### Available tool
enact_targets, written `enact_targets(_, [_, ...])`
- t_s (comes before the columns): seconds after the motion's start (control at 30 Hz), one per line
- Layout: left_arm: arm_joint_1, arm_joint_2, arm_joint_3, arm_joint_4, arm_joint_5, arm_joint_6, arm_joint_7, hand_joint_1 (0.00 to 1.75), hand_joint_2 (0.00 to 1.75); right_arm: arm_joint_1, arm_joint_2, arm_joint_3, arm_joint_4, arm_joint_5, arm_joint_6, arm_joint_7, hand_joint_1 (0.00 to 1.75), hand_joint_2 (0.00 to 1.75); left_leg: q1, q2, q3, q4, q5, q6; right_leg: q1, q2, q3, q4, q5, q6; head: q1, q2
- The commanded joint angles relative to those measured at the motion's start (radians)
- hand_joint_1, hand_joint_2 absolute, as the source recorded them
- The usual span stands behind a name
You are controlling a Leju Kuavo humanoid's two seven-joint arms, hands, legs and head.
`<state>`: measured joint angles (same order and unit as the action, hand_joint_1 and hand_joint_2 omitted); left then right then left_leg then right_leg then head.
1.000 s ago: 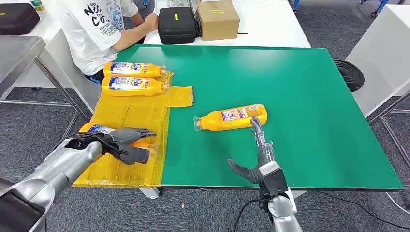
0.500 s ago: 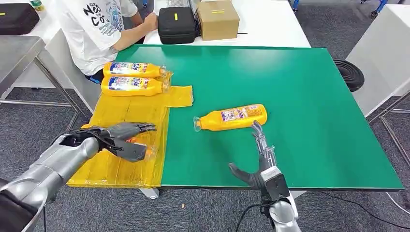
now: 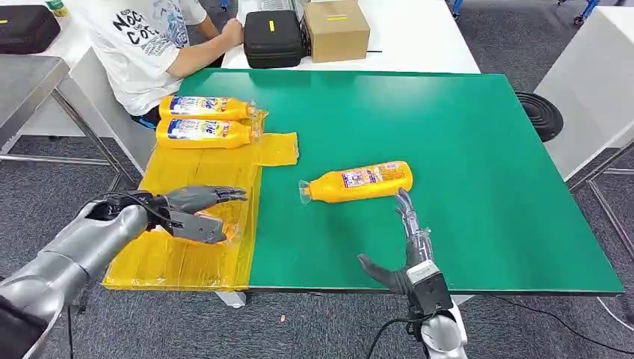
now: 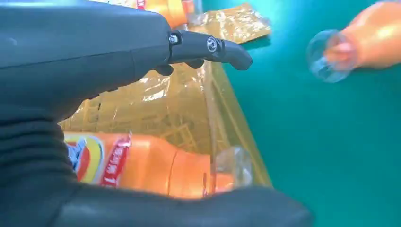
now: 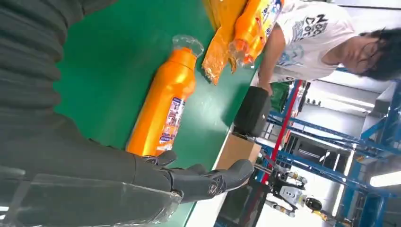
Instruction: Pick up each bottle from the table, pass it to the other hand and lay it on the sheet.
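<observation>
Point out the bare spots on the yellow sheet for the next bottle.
The yellow plastic sheet lies bare in its middle, between the two orange bottles at its far end and the orange bottle under the left hand near its front. The near end is crowded.

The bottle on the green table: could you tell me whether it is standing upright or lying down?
Lying down: the bottle rests on its side on the green table.

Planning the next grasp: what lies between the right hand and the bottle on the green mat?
Nothing: the head view shows the right hand's fingers reaching right up to the bottle.
</observation>
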<state>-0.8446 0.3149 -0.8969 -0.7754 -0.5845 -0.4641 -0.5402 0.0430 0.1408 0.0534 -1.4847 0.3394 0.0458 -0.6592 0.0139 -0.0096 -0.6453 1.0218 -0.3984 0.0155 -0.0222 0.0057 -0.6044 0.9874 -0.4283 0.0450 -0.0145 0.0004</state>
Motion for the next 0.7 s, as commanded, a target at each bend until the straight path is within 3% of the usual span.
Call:
enact_targets(0.03, [-0.003, -0.035, 0.115, -0.059, 0.124, 0.088, 0.062, 0.00, 0.00, -0.107, -0.067, -0.029, 0.050, 0.166, -0.073, 0.095, 0.00, 1.75, 0.001, 0.000, 0.001, 0.001, -0.001, 0.000, 0.001, -0.002, 0.002, 0.000, -0.001, -0.002, 0.000, 0.000])
enact_targets(0.07, [0.032, -0.075, 0.161, -0.043, 0.130, 0.169, 0.079, 0.00, 1.75, -0.162, -0.099, -0.020, 0.107, 0.217, -0.096, 0.129, 0.00, 1.75, 0.000, 0.000, 0.002, 0.000, 0.000, 0.000, 0.000, -0.001, 0.002, -0.001, 0.000, -0.001, 0.000, 0.000])
enact_targets(0.17, [0.149, -0.162, 0.271, -0.056, 0.131, 0.367, 0.089, 0.00, 1.75, -0.311, -0.129, -0.014, 0.246, 0.314, -0.125, 0.179, 0.00, 1.75, -0.002, 0.003, 0.004, -0.002, 0.000, 0.001, -0.001, 0.003, 0.004, -0.003, 0.002, 0.000, 0.000, 0.000])
enact_targets(0.3, [0.195, -0.174, 0.314, -0.109, 0.123, 0.412, 0.094, 0.00, 1.75, -0.333, -0.134, 0.000, 0.266, 0.381, -0.144, 0.217, 0.00, 1.75, -0.002, 0.002, 0.004, -0.001, 0.000, 0.002, -0.002, 0.001, 0.005, -0.003, 0.002, 0.001, 0.000, 0.000])
enact_targets(0.47, [0.379, -0.245, 0.408, -0.258, 0.120, 0.436, 0.064, 0.00, 1.75, -0.645, -0.234, 0.081, 0.683, 0.583, -0.201, 0.330, 0.00, 1.75, -0.004, 0.009, 0.006, -0.001, 0.000, 0.004, -0.004, 0.007, 0.005, -0.003, 0.004, 0.002, -0.001, 0.000])
enact_targets(0.63, [0.430, -0.266, 0.425, -0.283, 0.089, 0.463, 0.077, 0.00, 1.75, -0.847, -0.256, 0.174, 0.980, 0.697, -0.116, 0.371, 0.00, 1.75, -0.004, 0.005, 0.004, 0.001, 0.000, 0.004, -0.003, 0.004, 0.004, -0.002, 0.004, 0.002, 0.000, 0.000])
enact_targets(0.7, [0.423, -0.258, 0.430, -0.278, 0.087, 0.464, 0.075, 0.00, 1.75, -0.868, -0.252, 0.183, 1.014, 0.704, -0.098, 0.373, 0.00, 1.75, -0.004, 0.006, 0.002, 0.001, 0.000, 0.004, -0.003, 0.005, 0.002, -0.001, 0.003, 0.002, 0.000, 0.000])
